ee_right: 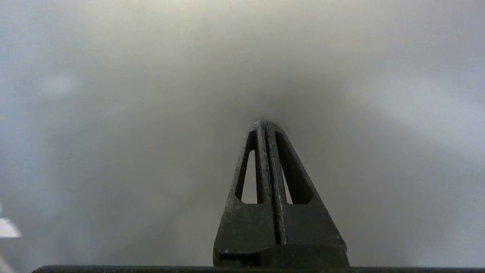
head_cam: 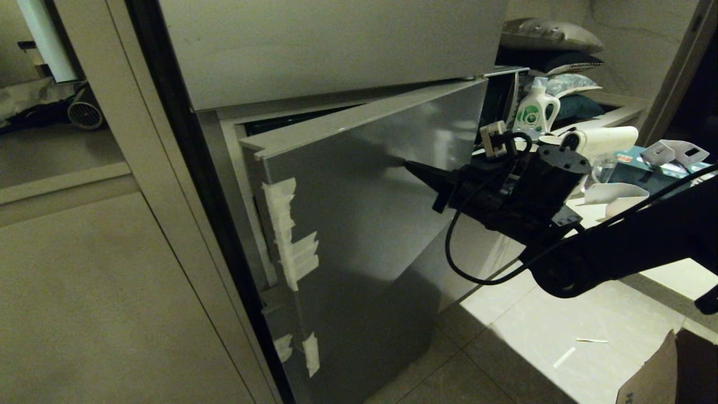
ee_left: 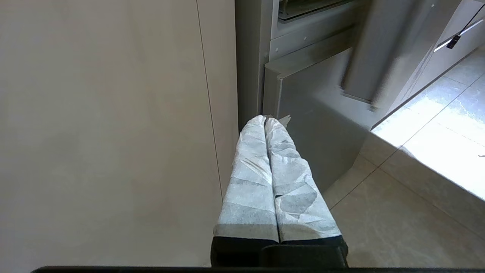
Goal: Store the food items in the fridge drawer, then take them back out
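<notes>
Reaching in from the right of the head view, the right arm holds the right gripper (head_cam: 408, 165) with its dark fingers pressed together into a point, and that tip meets the face of a grey steel door panel (head_cam: 359, 224). The panel stands slightly ajar from the fridge body, its upper edge angled away from the larger grey panel (head_cam: 336, 45) above it. White tape scraps (head_cam: 291, 247) run down the left edge of the ajar panel. Neither the food items nor the fridge drawer can be seen; whether they sit behind the panel cannot be told. Beyond the arm, a white and green detergent bottle (head_cam: 535, 109) stands on a ledge among pillows and boxes, and a cardboard box corner (head_cam: 667, 370) shows at lower right on the tiled floor (head_cam: 505, 348).

From the left wrist view, the left gripper (ee_left: 265, 120) hangs low beside a beige cabinet wall (ee_left: 106, 129), its two tape-wrapped fingers (ee_left: 248, 182) closed flat against each other with nothing between them. Ahead of them are the fridge's lower corner and the blurred edge of the ajar panel.

From the right wrist view, the two slotted black fingers (ee_right: 250, 212) of the right gripper lie tight together, the tip at or against a plain grey surface that fills the whole view.
</notes>
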